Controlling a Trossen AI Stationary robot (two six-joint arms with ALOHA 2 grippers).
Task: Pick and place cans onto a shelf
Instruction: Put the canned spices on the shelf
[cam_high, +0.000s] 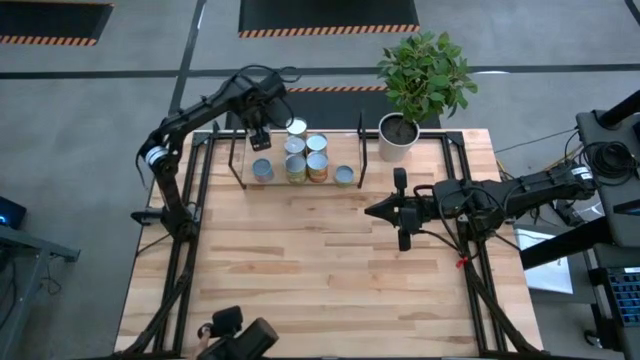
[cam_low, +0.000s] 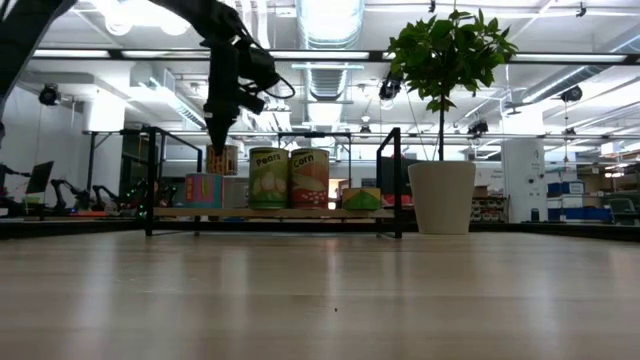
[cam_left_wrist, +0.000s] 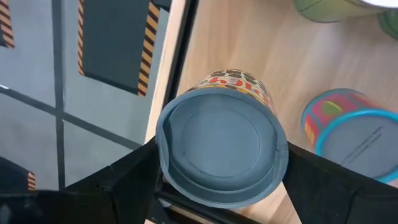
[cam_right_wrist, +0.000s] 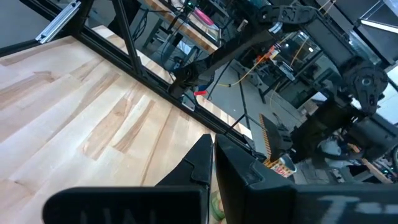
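Observation:
My left gripper (cam_high: 260, 136) is over the left end of the shelf (cam_high: 350, 150), a black rod rack with a wooden board (cam_low: 270, 212). It is shut on a small can with a blue-grey top (cam_left_wrist: 217, 146) and a tan label (cam_low: 222, 160). Several other cans (cam_high: 306, 156) stand upright on the board, and a short pink-and-blue one (cam_left_wrist: 348, 130) is nearest the held can. My right gripper (cam_high: 384, 210) hovers over the table's right middle, shut and empty (cam_right_wrist: 213, 155). My left gripper pinches the can between its two fingers (cam_left_wrist: 124, 180), at the top rim on opposite sides (cam_left_wrist: 283, 155). The fingers come from above, pointing down. The can hangs upright below them over the board's left end. The short can in front hides its bottom in the low view.
A white pot with a green plant (cam_high: 397, 135) stands right of the shelf at the far edge. The black frame rails (cam_high: 185, 250) run along the table's left and right sides. Bare wooden tabletop (cam_high: 300, 270) lies in front of the shelf.

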